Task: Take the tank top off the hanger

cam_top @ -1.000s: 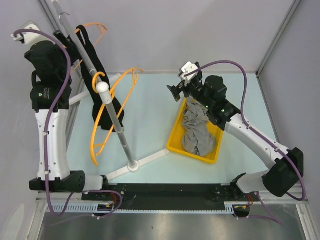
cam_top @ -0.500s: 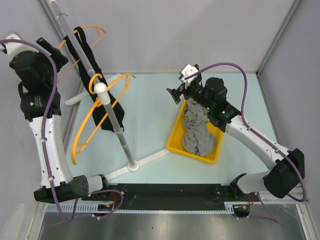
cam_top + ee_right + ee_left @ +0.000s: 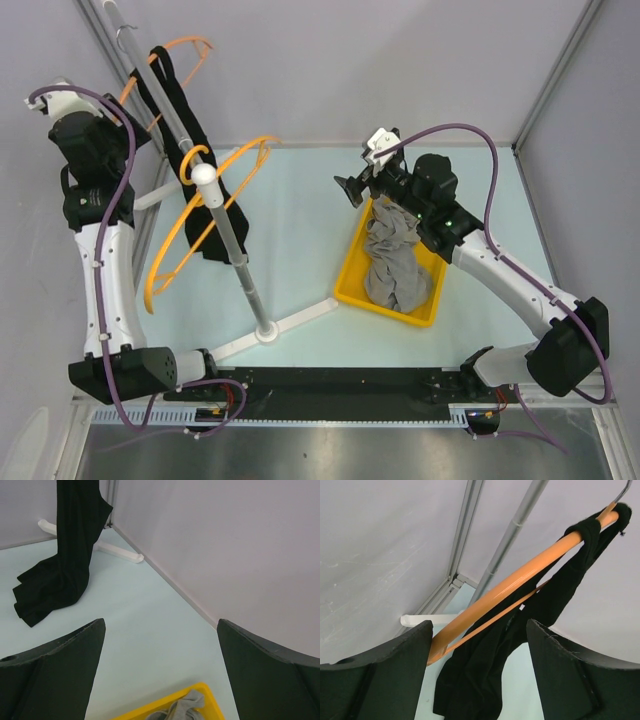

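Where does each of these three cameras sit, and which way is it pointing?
Top: fixed above and behind the arms, looking down on the table; the left arm and right arm both show.
Left wrist: on the left arm, looking out through the open left gripper at the orange hanger carrying the black tank top.
Right wrist: on the right arm, looking through the open right gripper, over the yellow bin, toward a wall.
Shared: all three show the tank top.

Black tank top (image 3: 472, 682), orange hanger (image 3: 520, 577), yellow bin (image 3: 350, 272), grey cloth (image 3: 395, 262), pale blue table (image 3: 300, 215)
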`<state>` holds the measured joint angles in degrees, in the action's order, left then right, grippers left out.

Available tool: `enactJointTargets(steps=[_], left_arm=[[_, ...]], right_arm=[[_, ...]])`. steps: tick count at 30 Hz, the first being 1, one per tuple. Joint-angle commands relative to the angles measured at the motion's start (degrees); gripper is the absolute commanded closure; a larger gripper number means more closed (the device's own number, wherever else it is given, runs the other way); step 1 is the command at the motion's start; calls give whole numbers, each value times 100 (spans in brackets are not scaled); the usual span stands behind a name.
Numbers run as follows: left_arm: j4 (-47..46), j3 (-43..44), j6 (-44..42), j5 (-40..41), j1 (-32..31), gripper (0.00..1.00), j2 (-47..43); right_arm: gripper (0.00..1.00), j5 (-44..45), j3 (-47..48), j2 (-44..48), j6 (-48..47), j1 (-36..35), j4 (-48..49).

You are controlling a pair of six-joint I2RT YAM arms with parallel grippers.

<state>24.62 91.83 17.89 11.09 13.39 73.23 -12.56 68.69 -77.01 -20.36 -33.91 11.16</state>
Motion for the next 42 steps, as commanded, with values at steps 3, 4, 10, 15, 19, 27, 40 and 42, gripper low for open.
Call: enactJointTargets(steps=[3,4,10,15,19,27,40,42], left_arm=[[-669,-429,-224,-677,67,23,-239],[-661,-429,-242,-748,59,23,-248],[-704,-587,-295,-1030,68,36,-484],[-1047,-1079,-277,-1390,59,50,-828],[-1214,-1361,-251,-1531,59,50,-995],[-1346,-1352,-540,-1830,68,43,-855],[-1504,-1291,-427,-2032,59,89,-889],[-1522,-1177,-322,-2041,67,93,-1012]], right_arm=[[0,-142,40,187,129,69,378],[0,-150,40,187,129,69,370],[0,-168,31,169,146,86,378],[0,-194,31,169,164,86,370],[0,-177,31,178,164,86,361],[0,-195,22,169,181,86,361],[0,-212,40,222,173,95,361],[0,-230,48,231,181,86,369]])
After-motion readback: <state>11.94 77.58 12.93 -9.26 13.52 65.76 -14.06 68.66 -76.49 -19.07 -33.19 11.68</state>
